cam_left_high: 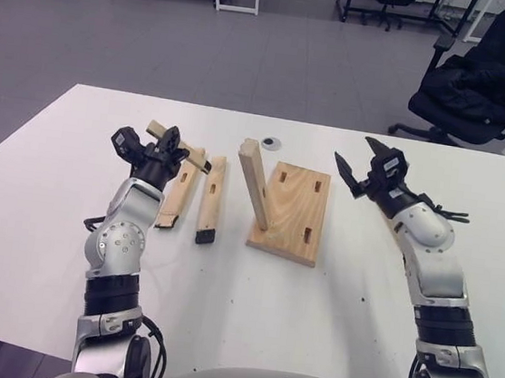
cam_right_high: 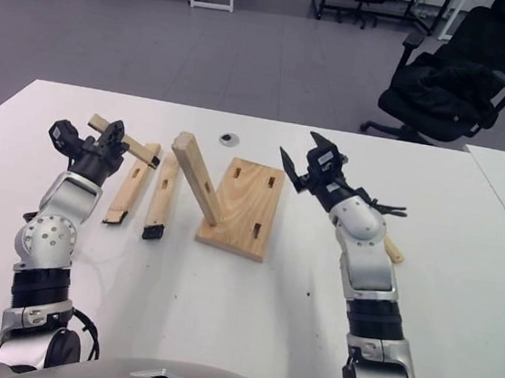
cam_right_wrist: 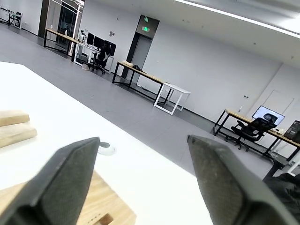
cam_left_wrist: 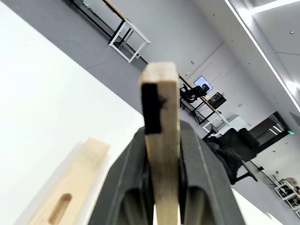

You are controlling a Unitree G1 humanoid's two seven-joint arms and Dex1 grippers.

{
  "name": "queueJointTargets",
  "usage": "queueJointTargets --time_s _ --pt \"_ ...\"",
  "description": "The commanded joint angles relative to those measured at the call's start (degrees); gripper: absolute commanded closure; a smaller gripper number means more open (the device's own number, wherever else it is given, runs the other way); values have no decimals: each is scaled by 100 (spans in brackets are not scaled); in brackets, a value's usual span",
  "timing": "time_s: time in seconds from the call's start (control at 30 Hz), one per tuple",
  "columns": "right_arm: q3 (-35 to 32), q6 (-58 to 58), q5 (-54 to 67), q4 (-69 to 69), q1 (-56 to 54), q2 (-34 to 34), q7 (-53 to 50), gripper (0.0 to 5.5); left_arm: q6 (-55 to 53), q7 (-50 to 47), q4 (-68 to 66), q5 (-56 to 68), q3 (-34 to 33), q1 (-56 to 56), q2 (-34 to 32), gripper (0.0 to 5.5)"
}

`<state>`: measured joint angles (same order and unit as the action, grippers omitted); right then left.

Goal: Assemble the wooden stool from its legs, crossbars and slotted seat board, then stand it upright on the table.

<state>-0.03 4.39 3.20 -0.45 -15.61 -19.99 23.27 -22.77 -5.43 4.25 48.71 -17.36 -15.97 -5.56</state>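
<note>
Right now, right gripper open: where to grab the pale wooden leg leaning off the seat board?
Probably the pale wooden leg by its free upper half, jaws from the right over the slotted seat board: foot at the board, top tilting left, flat faces.

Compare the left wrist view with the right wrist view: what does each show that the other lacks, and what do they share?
Left wrist view: the left end effector shut on a wooden bar with a black end, and a slotted leg lying on the table.

Right wrist view: the right end effector open with nothing between its fingers, part of the seat board, and a round grommet.

Both: the white table and an office room behind.
</note>
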Motion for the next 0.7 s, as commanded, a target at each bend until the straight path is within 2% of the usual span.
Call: queueJointTargets --time_s 0.03,0.5,0.7 --pt "131 -194 -118 274 144 168 -113 206 302 -25 -504 -478 12 -24 193 511" --pt "327 -583 -293 759 302 328 -187 206 721 245 -1022 -988 -41 -51 744 511" --pt "340 -613 -319 821 295 401 -172 206 1220 402 -1398 -1582 69 -62 717 511"
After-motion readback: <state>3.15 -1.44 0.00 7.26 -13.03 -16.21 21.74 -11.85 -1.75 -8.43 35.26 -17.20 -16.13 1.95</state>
